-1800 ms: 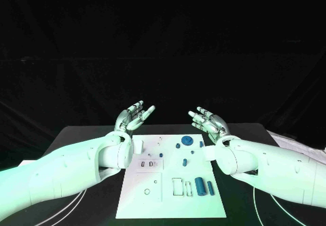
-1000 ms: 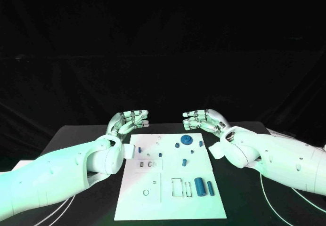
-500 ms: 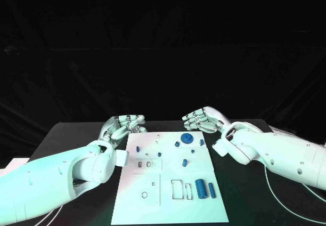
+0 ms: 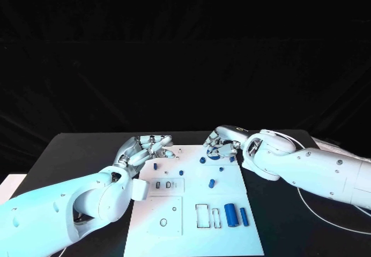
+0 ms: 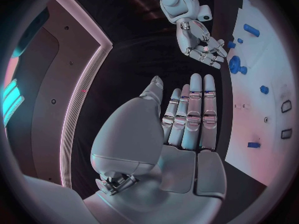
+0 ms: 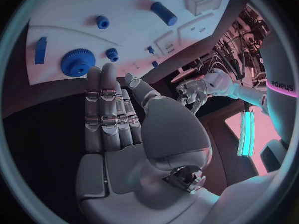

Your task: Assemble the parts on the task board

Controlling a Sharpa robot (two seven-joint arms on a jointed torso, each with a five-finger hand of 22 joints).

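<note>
- A white task board (image 4: 193,214) lies on a black desk (image 4: 77,155).
- Blue parts dot the board: a blue gear (image 6: 77,62) near its far edge, a blue cylinder (image 4: 229,211) and a slimmer blue rod (image 4: 243,216) at its near right corner.
- Black-outlined rectangular slots (image 4: 201,215) sit just left of the blue cylinder.
- Silver left robot hand (image 4: 147,147) and silver right robot hand (image 4: 220,143) extend from white arms at the board's far edge.
</note>
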